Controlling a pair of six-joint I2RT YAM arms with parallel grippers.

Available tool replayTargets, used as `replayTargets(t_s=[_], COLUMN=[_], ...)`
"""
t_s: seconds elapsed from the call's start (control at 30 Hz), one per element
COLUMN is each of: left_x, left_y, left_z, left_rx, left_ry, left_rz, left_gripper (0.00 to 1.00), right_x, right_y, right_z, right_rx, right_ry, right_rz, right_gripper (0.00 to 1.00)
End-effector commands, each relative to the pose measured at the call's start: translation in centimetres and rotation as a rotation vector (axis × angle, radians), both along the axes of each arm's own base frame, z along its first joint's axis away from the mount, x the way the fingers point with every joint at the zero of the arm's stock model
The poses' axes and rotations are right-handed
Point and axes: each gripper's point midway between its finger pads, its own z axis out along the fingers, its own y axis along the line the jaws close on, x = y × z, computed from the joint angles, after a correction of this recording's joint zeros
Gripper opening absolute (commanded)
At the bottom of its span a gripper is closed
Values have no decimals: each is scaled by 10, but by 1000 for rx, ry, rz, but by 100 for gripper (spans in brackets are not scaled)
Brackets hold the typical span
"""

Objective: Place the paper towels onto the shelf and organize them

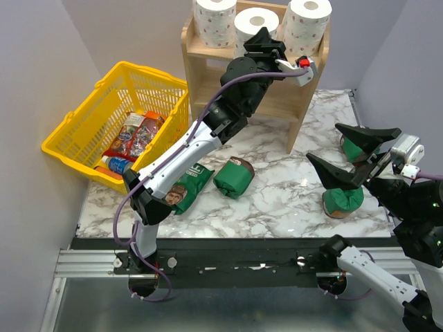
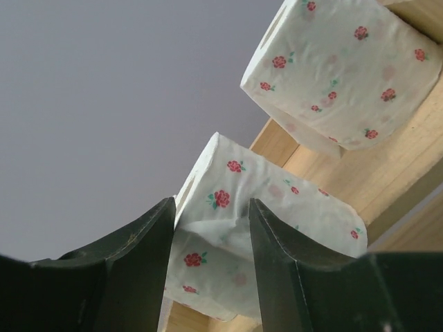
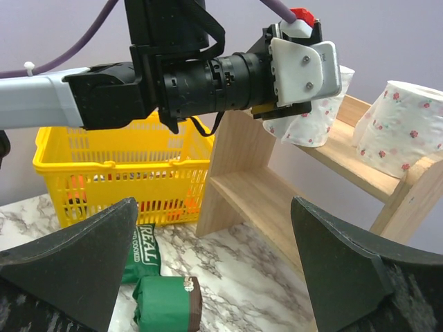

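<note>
All three views share the shelf (image 1: pixel 302 123): top looks down on it, left wrist close beneath, right wrist farther off.

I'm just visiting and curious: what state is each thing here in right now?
Three white rose-print paper rolls: upright on top tier of light wooden shelf.
Left gripper: fingers flank middle roll; grip unclear.
Right gripper: open, empty.
Yellow plastic basket: holds snack packets.
Dark green wrapped packages: lying on marble table.

Left arm (image 1: pixel 187 149) stretches forward, left tool (image 1: pixel 265 38) raised; right tool (image 1: pixel 349 155) hovers, jaws spread.
</note>
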Motion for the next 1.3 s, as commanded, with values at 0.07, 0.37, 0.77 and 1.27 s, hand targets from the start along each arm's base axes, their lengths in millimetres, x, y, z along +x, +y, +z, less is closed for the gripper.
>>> replayTargets(t_s=[0.07,0.37,0.77,1.27], left_x=[18,20,-23,5], left_y=[-4,-6,20,29], left_z=[9,18,44,-1], left_rx=[-39,-110,-311,-303], left_ry=[-51,-80,6,133], left_rz=[-20,-33,-160,-87], left_gripper=[57,72,92,89], right_x=[-5,-2,2,-4], right_y=[-5,-6,-4,-8], right_z=[6,6,-11,-17], right_rx=[-4,-10,4,22], right_ry=[-21,-24,52,91], right_rz=[-10,-24,-20,-22], right_gripper=[100,100,100,100])
